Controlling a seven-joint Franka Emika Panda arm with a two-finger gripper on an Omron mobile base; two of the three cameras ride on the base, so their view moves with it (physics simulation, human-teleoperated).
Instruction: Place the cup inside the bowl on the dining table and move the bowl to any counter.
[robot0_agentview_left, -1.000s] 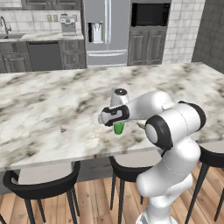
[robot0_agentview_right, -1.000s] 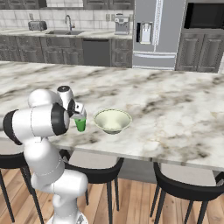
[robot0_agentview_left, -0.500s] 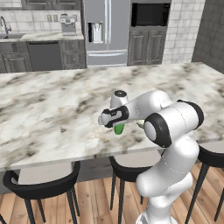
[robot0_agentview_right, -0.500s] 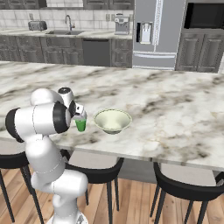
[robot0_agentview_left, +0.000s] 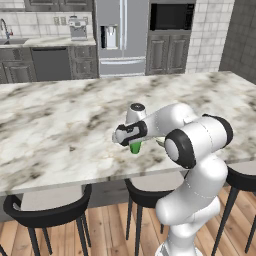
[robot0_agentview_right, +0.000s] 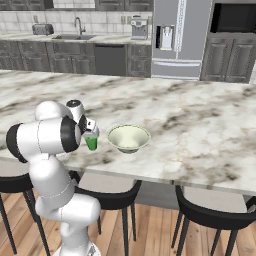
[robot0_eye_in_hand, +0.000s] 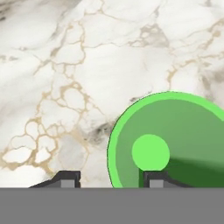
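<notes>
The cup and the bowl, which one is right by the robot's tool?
The cup, the small bright green one. The tool is right over it. The wide pale bowl sits apart, beside it on the dining table.

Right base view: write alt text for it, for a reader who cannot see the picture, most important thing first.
A white robot arm's gripper is down over a small green cup near the front edge of a veined marble dining table. A wide pale bowl stands beside the cup, apart from it. Black stools line the table's edge, with dark cabinets and a steel fridge behind.
</notes>
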